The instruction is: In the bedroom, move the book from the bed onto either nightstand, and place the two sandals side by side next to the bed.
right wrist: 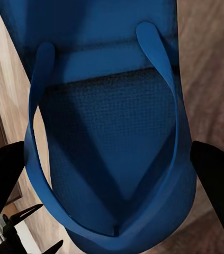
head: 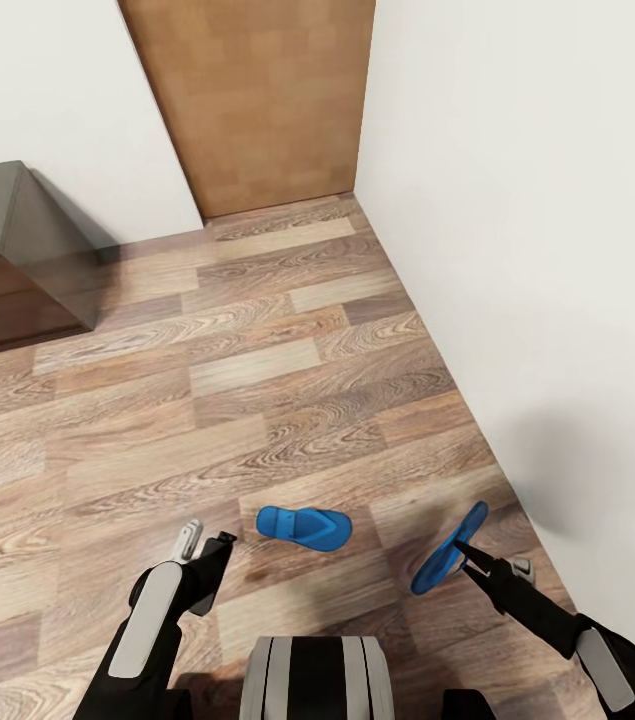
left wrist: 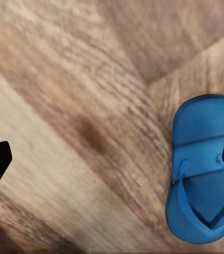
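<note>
One sandal up, one down
The right pincer (head: 460,548) grips a tilted sandal (head: 449,549); the other sandal (head: 303,526) lies at its nine o'clock, left pincer (head: 204,545) released. Pairing and book remain.

The wood-plank floor (head: 257,400) lies bare across the middle of the head view, so there is wide free room there. The white wall (head: 537,250) closes the whole right side and stands near the right end effector (head: 469,556). At upper left a dark low cabinet (head: 17,260) blocks the way, and a brown door (head: 257,100) stands at top centre. One blue sandal (head: 303,526) lies flat at lower centre, between both arms.
</note>
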Available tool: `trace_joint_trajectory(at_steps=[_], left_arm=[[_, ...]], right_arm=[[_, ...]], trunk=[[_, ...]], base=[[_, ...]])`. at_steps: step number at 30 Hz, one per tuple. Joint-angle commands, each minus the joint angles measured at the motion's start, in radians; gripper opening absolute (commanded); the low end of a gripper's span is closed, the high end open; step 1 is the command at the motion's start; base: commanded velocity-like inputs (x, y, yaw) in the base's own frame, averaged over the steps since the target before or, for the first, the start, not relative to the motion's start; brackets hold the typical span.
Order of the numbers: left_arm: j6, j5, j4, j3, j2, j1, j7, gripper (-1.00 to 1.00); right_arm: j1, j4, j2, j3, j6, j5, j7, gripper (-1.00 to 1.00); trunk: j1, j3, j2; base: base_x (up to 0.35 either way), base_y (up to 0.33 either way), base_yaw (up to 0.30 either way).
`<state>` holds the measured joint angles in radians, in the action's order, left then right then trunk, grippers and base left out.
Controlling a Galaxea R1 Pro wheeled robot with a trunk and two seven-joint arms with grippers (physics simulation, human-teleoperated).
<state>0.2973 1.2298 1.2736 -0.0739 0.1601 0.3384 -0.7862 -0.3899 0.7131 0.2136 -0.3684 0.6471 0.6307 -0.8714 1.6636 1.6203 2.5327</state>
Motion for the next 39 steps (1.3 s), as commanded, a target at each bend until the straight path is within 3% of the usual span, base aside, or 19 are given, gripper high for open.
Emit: trace_joint_trajectory(at_steps=[1, 19, 25, 34, 39], left_arm=[[0.01, 0.004, 0.001, -0.003, 0.001, 0.0, -0.004, 1.0], [0.019, 0.004, 0.001, -0.003, 0.001, -0.001, -0.001, 1.0], [0.019, 0.004, 0.0, -0.004, 0.001, -0.001, 0.039, 1.0], [0.019, 0.004, 0.0, 0.0, 0.001, -0.001, 0.045, 1.0], [0.017, 0.004, 0.001, 0.016, 0.003, -0.001, 0.047, 1.0]], right_arm=[[0.0, -0.001, 0.0, -0.002, 0.006, 0.003, -0.001, -1.0], [0.0, -0.001, 0.0, -0.003, 0.006, 0.004, 0.0, -1.0], [0.0, -0.001, 0.0, -0.003, 0.006, 0.004, 0.0, -1.0], [0.0, 0.0, 0.0, -0.004, 0.006, 0.004, -0.001, -1.0], [0.0, 0.0, 0.0, -0.034, 0.008, 0.004, -0.001, -1.0]], trunk=[[0.0, 0.001, 0.0], [0.0, 0.001, 0.0], [0.0, 0.001, 0.0], [0.0, 0.001, 0.0], [0.0, 0.001, 0.0]], base=[[0.0, 0.0, 0.0], [0.071, -0.037, 0.0], [0.122, -0.077, 0.0], [0.008, -0.005, 0.0], [0.0, 0.0, 0.0]])
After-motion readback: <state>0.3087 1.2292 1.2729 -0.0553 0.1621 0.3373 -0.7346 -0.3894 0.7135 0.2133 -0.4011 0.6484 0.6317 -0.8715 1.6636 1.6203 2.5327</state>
